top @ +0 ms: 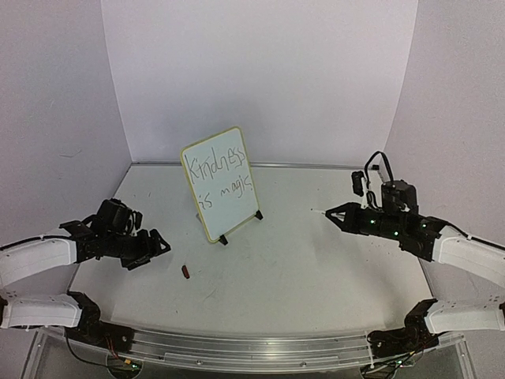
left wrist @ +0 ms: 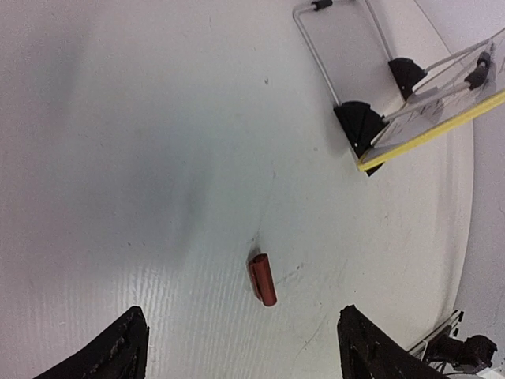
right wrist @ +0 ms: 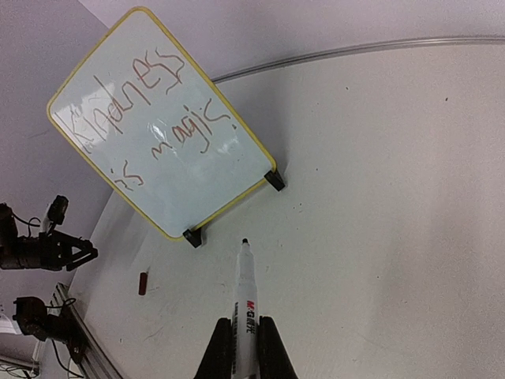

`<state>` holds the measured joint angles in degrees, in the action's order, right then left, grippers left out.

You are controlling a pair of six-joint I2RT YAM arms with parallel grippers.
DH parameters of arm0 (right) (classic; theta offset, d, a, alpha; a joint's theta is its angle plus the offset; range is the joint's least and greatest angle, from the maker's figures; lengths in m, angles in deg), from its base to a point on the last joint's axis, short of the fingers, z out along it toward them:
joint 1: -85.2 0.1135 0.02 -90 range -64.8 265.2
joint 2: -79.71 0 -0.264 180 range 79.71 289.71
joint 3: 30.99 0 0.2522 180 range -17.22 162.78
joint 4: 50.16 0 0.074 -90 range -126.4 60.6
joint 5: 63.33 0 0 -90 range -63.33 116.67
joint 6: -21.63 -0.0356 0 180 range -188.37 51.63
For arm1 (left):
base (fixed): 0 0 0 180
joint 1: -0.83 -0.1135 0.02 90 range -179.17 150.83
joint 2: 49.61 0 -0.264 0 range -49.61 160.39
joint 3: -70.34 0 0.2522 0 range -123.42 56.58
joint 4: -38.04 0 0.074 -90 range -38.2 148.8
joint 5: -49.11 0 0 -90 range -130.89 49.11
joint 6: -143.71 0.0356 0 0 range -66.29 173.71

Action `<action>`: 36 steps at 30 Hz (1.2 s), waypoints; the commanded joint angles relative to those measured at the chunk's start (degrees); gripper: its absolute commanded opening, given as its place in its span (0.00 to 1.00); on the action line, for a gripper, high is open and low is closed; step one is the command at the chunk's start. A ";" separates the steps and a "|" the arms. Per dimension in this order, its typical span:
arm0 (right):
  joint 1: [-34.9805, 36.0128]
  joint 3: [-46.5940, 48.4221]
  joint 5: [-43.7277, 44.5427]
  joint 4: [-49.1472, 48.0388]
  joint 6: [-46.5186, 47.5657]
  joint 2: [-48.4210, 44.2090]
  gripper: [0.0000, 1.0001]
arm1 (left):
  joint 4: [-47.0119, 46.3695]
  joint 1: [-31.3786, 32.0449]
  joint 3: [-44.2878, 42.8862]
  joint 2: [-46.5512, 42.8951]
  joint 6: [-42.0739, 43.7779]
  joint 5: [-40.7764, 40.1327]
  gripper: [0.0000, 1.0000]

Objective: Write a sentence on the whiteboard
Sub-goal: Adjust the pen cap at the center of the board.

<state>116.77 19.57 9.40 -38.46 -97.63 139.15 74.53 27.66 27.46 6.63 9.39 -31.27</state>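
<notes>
Near edge first. Left gripper [left wrist: 241,332]: fingers wide apart, nothing between them, low over the counter [top: 316,268]. Right gripper [right wrist: 245,347]: clamped on a marker [right wrist: 245,292], uncapped, nib pointing at the board's near foot but apart from it.

Just ahead of the left gripper: red marker cap [left wrist: 263,279], lying on its side on the counter.

Further back, mid-counter: the whiteboard [top: 230,217], upright, leaning back on black feet, between the two arms and clear of both. The sentence [top: 215,163] reads "Kindness is magic" in two lines. Looks complete to me, so I'd call the writing done, with capping or parking the marker left.

Risks:
- Cap is a small cylinder. An off-centre pinch could roll or flick it away.
- Bare nib. Any sag or forward drift of the right arm could mark the counter or smear the text.
- Board rests on small feet and a thin wire stand. A nudge from either arm could slide or topple it.
- Capping needs both arms aligned. A skewed cap would jam or miss the nib.

View differences:
- Left wrist alone shows the wire stand behind the board. The board is edge-on there, text unreadable.
- Right wrist gives the clearest text, the nib and the grip on the barrel.
- Top view shows both arms' spacing from the board. The marker is only a thin tip there.
</notes>
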 commanded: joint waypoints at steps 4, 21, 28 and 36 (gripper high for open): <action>1.61 -1.35 -0.65 -1.83 -3.97 -0.01 0.00 | -5.92 10.12 -2.00 12.15 -12.21 -2.66 0.74; 2.23 -2.68 0.82 -2.33 -4.76 -0.99 0.00 | -22.89 16.92 0.11 23.23 -19.42 -2.11 0.57; 2.37 -3.29 1.36 -2.40 -5.43 -1.68 0.00 | -27.87 17.70 -1.29 27.70 -19.89 -0.38 0.55; 2.60 -2.93 1.47 -2.25 -5.65 -1.54 0.00 | -32.83 17.89 -3.57 28.66 -15.82 -0.12 0.54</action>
<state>118.92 16.40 9.75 -39.36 -102.93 138.41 44.22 45.30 26.41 36.12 -9.42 -31.74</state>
